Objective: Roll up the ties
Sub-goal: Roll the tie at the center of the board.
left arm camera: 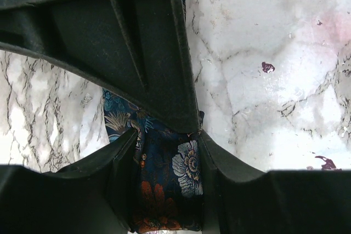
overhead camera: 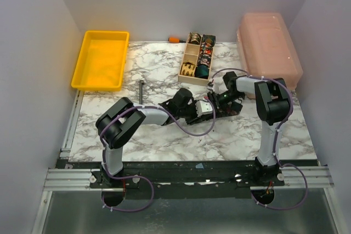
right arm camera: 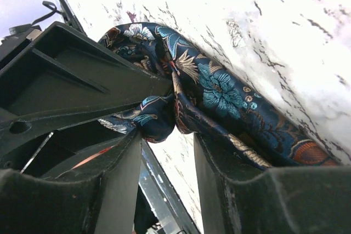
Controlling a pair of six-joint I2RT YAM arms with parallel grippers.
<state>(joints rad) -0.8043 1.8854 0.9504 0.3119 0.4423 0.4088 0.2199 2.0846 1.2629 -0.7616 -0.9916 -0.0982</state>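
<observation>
The left hand clamps the dark floral tie; the right hand stands half open, the tie draped across it, not gripped.

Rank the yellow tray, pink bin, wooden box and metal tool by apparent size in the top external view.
1. pink bin
2. yellow tray
3. wooden box
4. metal tool

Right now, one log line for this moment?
left hand: shut on floral tie | right hand: open at its fold | state: bunched, not yet coiled
</observation>
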